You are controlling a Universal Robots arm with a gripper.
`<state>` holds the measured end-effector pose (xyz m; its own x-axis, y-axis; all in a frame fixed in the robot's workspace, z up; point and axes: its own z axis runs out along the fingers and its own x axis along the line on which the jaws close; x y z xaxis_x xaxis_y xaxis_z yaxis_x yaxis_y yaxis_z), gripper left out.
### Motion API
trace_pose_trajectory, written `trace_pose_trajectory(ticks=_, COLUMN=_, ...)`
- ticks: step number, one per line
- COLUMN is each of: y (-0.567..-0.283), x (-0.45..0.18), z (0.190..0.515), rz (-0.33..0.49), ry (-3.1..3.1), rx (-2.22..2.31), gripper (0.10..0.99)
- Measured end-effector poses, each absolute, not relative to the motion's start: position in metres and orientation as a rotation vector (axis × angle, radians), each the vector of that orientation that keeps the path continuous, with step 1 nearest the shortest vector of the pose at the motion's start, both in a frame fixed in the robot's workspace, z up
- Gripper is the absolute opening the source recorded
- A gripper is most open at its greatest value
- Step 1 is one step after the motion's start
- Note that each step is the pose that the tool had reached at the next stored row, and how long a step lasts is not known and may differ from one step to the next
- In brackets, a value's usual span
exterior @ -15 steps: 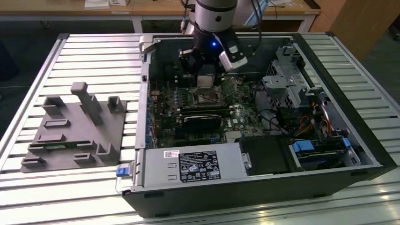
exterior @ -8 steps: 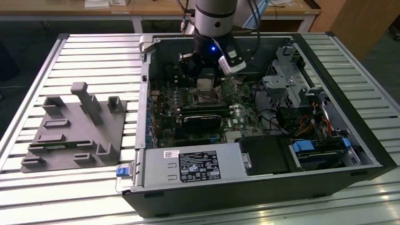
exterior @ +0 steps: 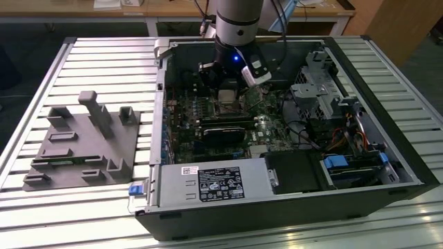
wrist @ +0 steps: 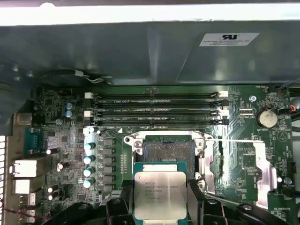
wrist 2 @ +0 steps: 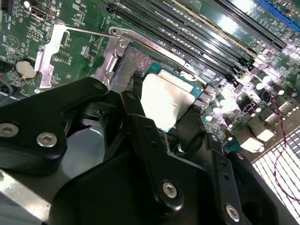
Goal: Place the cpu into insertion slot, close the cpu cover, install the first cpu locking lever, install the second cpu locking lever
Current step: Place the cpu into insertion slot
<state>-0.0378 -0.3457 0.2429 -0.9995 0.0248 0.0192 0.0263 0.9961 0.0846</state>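
Observation:
The cpu (wrist: 159,199), a flat grey square chip on a green edge, is held between my two black fingers (wrist: 194,197) with the gripper (wrist: 159,206) shut on it. It hangs just short of the insertion slot (wrist: 168,154), whose dark centre lies uncovered inside a silvery rim. In the second wrist view the cpu (wrist 2: 161,101) sits tilted over the slot (wrist 2: 136,63). The cpu cover (wrist: 262,171), a silvery frame, lies flipped open beside the slot, and a thin locking lever (wrist: 234,139) stands raised. In the exterior view the gripper (exterior: 229,89) hovers over the slot (exterior: 232,108).
Several memory slots (wrist: 157,110) run along one side of the socket, and a row of capacitors (wrist: 88,159) stands on another. The open computer case (exterior: 408,155) walls in the board, with a long black card (exterior: 225,132) nearby. A grey fixture (exterior: 83,140) sits on the exterior view's left.

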Motion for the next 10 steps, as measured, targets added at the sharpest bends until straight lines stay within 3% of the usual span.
trace_pose_trajectory(ticks=10, y=-0.3381, x=-0.0343, z=0.2311, rz=-0.124, ry=-3.121, rx=-0.04, gripper=0.541)
